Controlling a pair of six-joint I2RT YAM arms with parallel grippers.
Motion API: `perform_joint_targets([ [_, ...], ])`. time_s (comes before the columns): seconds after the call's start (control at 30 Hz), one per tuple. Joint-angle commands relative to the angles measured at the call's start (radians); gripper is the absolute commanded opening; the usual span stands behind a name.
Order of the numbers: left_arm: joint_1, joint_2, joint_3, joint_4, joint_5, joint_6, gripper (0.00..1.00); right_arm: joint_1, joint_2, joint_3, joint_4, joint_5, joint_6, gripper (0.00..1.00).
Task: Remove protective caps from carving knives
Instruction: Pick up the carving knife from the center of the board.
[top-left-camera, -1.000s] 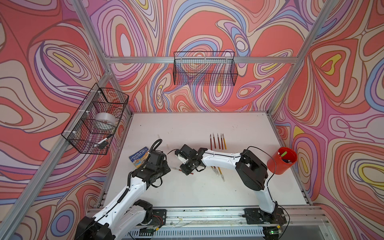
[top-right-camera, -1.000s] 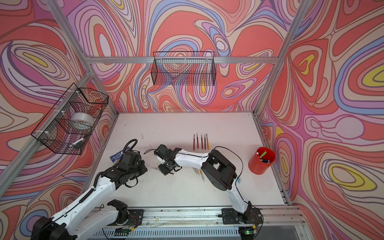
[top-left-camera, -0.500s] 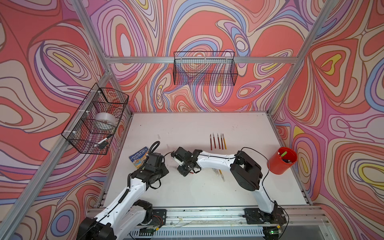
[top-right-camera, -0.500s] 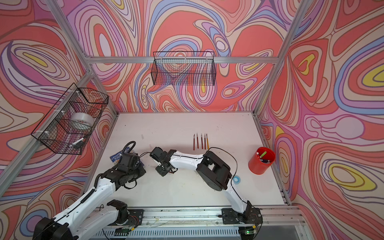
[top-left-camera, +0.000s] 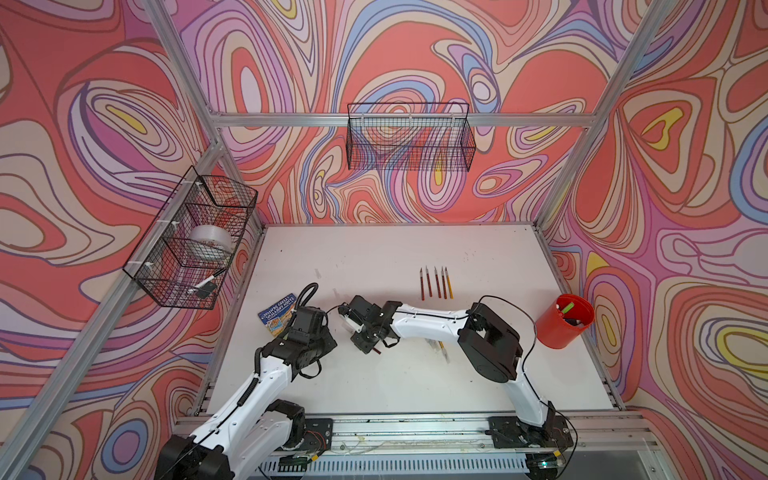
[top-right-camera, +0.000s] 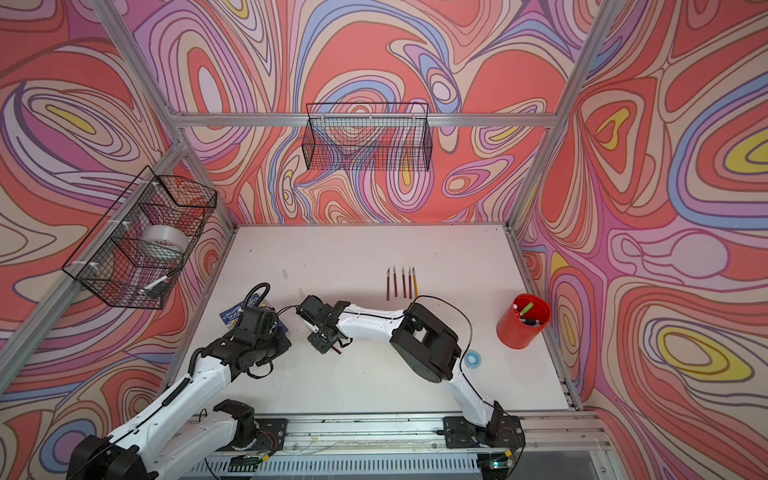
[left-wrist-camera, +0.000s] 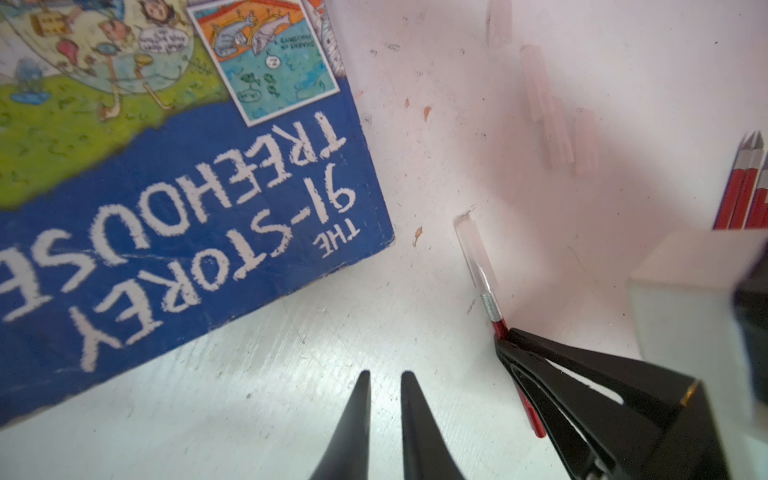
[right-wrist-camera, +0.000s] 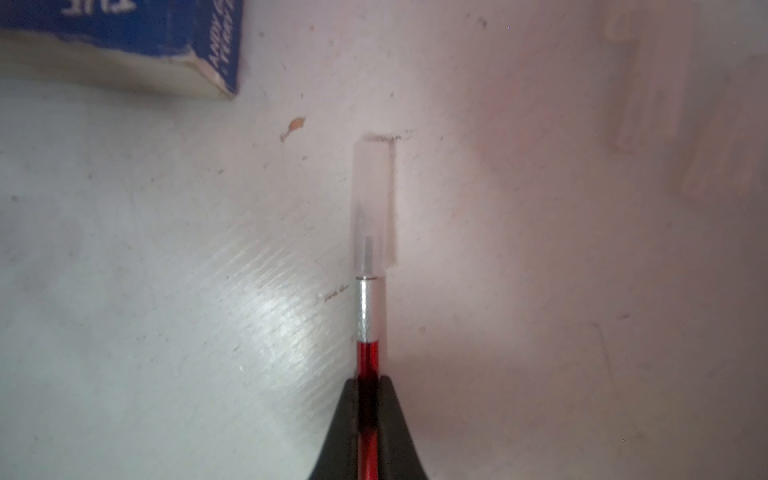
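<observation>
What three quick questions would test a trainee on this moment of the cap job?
1. True or false: the right pincer is shut on a red-handled knife.
2. That knife's cap is: A over the blade, B lying loose, C missing.
3. In both top views, how many uncapped knives lie in a row?
Key: 1 true; 2 A; 3 five.

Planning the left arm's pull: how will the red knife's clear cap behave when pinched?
The cap looks thin, translucent: probably light, squashy. Smooth and tubular, it may slip or roll once free. The right pincer clamps the knife, likely steadying it.
</observation>
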Motion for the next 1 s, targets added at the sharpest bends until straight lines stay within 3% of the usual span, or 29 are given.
perform_joint_targets([
  [0.0, 0.008, -0.002, -0.006, -0.018, 0.007, -0.006, 0.18, 0.005, 0.044, -0.041, 0.028, -0.022, 0.004, 0.00],
  [0.4, 0.019, -0.010, 0.006, -0.028, 0.008, 0.000, 0.22, 0.005, -0.026, -0.117, 0.162, -0.009, 0.019, 0.00],
  [0.47, 0.019, -0.022, 0.008, -0.031, 0.007, -0.002, 0.30, 0.005, -0.038, -0.127, 0.175, -0.005, 0.021, 0.00],
  [0.57, 0.021, -0.044, 0.008, -0.042, -0.003, -0.006, 0.53, 0.006, -0.060, -0.145, 0.196, -0.001, 0.024, 0.00],
  [0.73, 0.027, -0.081, 0.013, -0.056, -0.015, -0.008, 0.82, 0.005, -0.096, -0.174, 0.225, -0.013, 0.040, 0.00],
  [0.87, 0.030, -0.088, 0.020, -0.060, -0.015, -0.008, 0.91, 0.006, -0.134, -0.201, 0.253, -0.034, 0.056, 0.00],
  [0.97, 0.033, -0.082, 0.020, -0.058, -0.011, -0.009, 0.92, 0.004, -0.149, -0.207, 0.264, -0.045, 0.059, 0.00],
])
